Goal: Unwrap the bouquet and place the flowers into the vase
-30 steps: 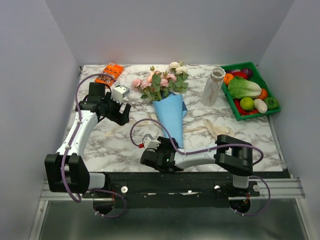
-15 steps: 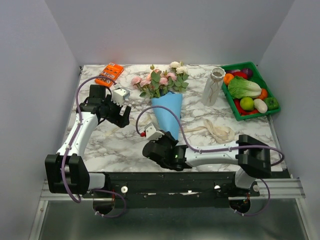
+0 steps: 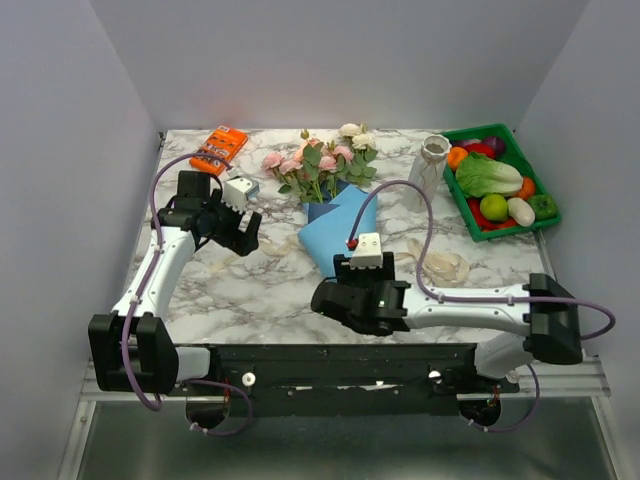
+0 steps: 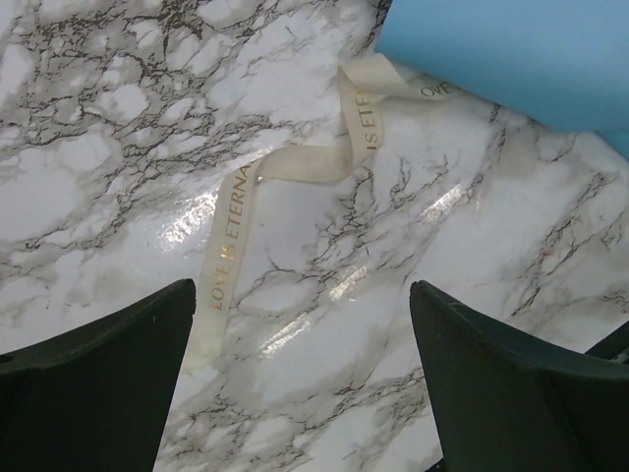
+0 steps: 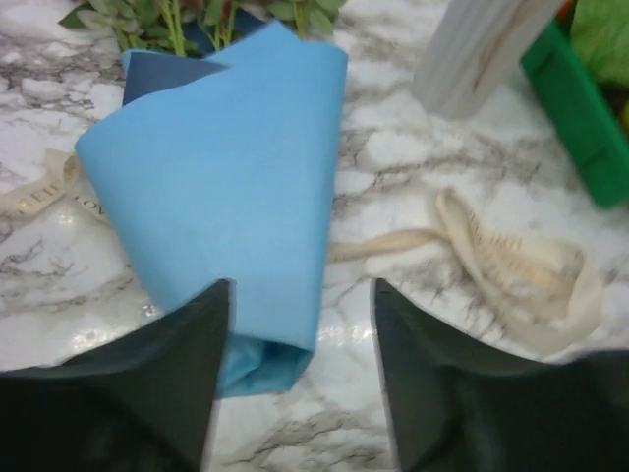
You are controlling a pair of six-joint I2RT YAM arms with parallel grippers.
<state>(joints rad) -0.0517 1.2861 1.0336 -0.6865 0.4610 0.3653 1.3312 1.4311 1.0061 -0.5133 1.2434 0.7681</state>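
Top: high behind near edge, whole bench.
Left wrist: close over ribbon.
Right wrist: close on paper.
Shared: paper.

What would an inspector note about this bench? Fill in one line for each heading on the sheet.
Surface: marble table, glossy, no spills seen.
Job's things: bouquet lying flat, blue paper rolled round the stems, flowers at its far end; vase upright to its right, no flowers in it; ribbon untied, loose on the marble.
Clutter: orange packet at far left; green tray of toy vegetables at far right.
Grippers: left gripper open above part of the ribbon; right gripper open above the paper's near end.
Cables: purple cables looped along both arms.
Surroundings: plain pale walls on three sides.
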